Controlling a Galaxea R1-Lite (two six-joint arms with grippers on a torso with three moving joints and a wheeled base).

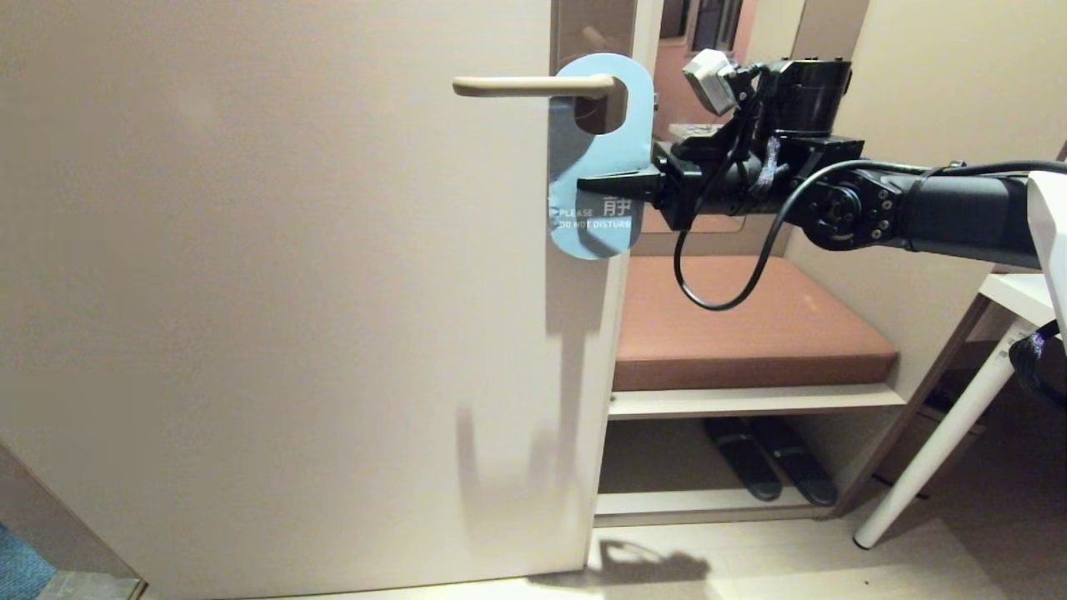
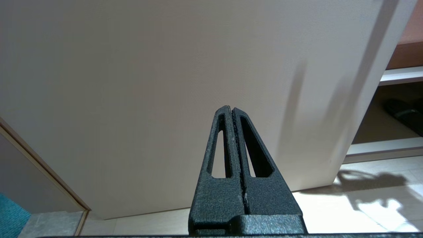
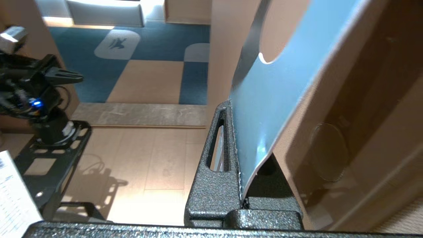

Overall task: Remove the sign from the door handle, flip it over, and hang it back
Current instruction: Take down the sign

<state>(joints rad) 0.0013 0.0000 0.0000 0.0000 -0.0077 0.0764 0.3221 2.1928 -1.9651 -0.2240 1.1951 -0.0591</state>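
The blue-grey sign (image 1: pixel 602 158) hangs by its round hole on the beige door handle (image 1: pixel 533 85), with "PLEASE DO NOT DISTURB" facing me. My right gripper (image 1: pixel 583 185) reaches in level from the right and is shut on the sign's right edge, about halfway down. In the right wrist view the sign (image 3: pixel 274 99) stands pinched between the black fingers (image 3: pixel 218 138); the far finger is hidden behind the card. My left gripper (image 2: pixel 230 109) is shut and holds nothing, low in front of the door (image 2: pixel 165 66).
The beige door (image 1: pixel 275 275) fills the left. Right of its edge stands a bench with a brown cushion (image 1: pixel 742 325) and dark slippers (image 1: pixel 767 467) on the shelf below. A white table leg (image 1: pixel 942 442) slants at far right.
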